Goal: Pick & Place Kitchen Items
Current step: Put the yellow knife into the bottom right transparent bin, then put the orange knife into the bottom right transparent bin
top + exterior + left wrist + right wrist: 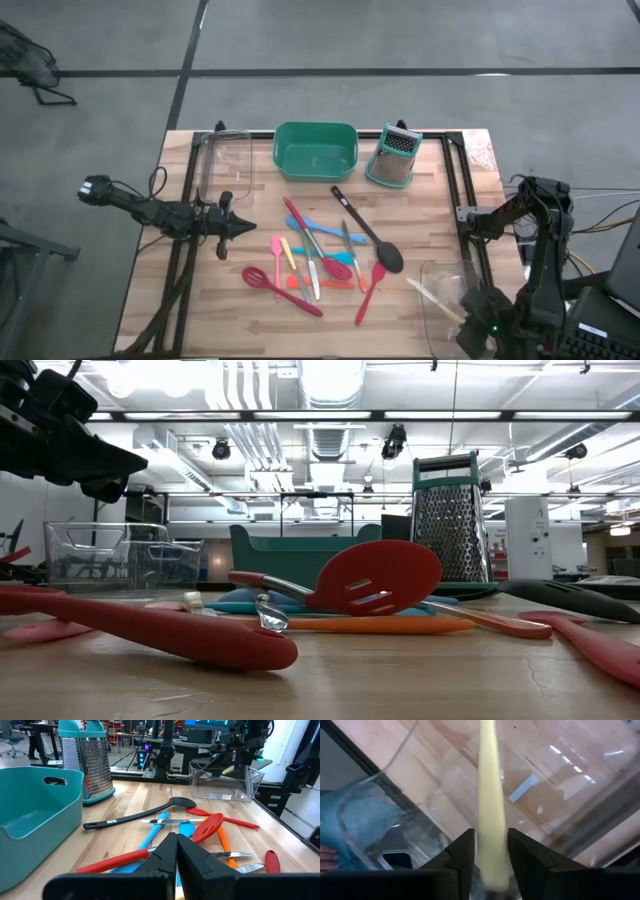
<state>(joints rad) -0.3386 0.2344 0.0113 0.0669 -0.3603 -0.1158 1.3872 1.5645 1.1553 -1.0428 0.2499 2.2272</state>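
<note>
Several slim utensils lie in a loose pile [315, 262] mid-table: red, pink, orange and blue spoons and spatulas, and a black ladle [366, 231]. My left gripper [244, 228] is shut and empty. It hovers level just left of the pile, pointing at it; it also shows in the left wrist view [176, 851] and the low view [118, 468]. My right gripper [468, 318] is at the near right corner, opening around a pale yellow utensil [436, 298] over a clear container [440, 275]. My right gripper loosely has the pale yellow utensil's handle [491, 845] between its two fingers, one on each side. The utensil runs roughly level out to one side, across the fingers. It is clear of the table, over the clear container's open top. Its far end is out of the wrist view.
A teal tub [315, 150] and a steel box grater [393, 157] stand at the far edge. A second clear container [226, 163] stands at the far left. Black frame rails [462, 190] run along both table sides. Bare wood lies near the front edge.
</note>
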